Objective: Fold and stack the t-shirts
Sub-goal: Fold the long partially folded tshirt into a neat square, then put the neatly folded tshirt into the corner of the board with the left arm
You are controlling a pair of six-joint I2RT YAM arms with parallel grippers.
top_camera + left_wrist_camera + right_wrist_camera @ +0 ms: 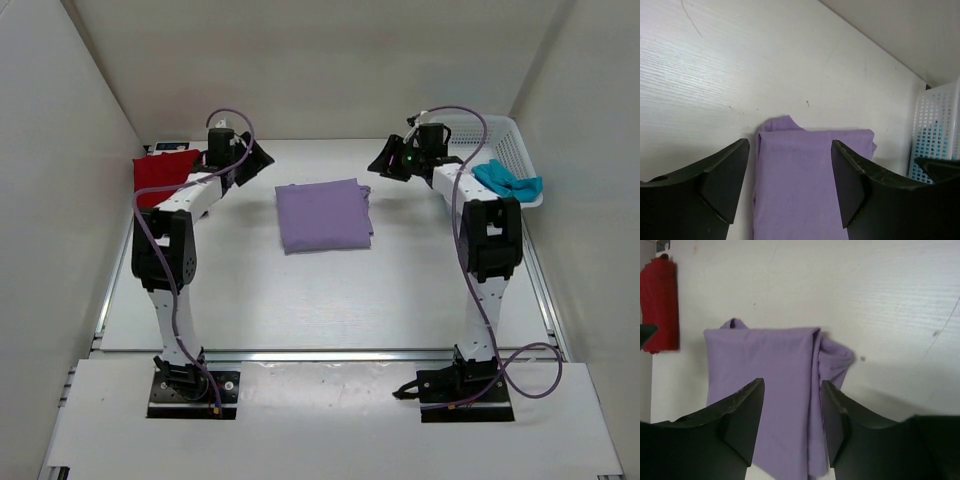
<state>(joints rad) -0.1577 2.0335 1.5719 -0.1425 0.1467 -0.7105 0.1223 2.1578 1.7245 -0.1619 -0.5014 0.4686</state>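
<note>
Teal t-shirt [507, 181] in white mesh basket [497, 135], far right

In the left wrist view the lavender t-shirt [795, 185] runs off the bottom edge, one side under the left gripper's fingers [855, 185]. The white mesh basket [935, 125] is cut by the right edge, the teal t-shirt [926, 145] a blur through its mesh. The right gripper's fingers [740, 425] cover the lavender t-shirt's near left corner, and the red t-shirt [660, 305] is cut by that view's left edge. From above, the left arm [195, 190] hides part of it.
</note>
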